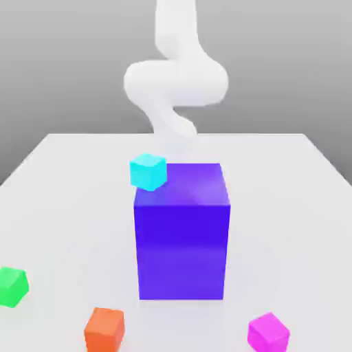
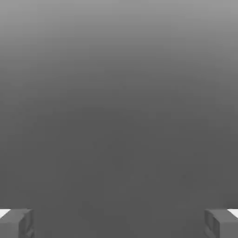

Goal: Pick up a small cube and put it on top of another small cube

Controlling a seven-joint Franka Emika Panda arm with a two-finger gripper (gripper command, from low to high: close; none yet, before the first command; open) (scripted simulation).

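Observation:
The small magenta-pink cube (image 1: 268, 332) lies on the white table (image 1: 69, 206) near its front edge, at the exterior view's right. The small orange-red cube (image 1: 104, 328) rests at the front too, left of centre, well apart from the magenta one. The white arm (image 1: 175, 82) rises at the far side of the table, behind the big block and far from both cubes. In the hand view my gripper (image 2: 119, 223) is open, its grey fingertips (image 2: 16, 223) spread wide with nothing between them, facing a plain grey background.
A big blue-violet block (image 1: 182, 230) stands mid-table between the arm and the front cubes. A small cyan cube (image 1: 148, 171) sits at its upper left corner. A small green cube (image 1: 12, 286) lies at the front left.

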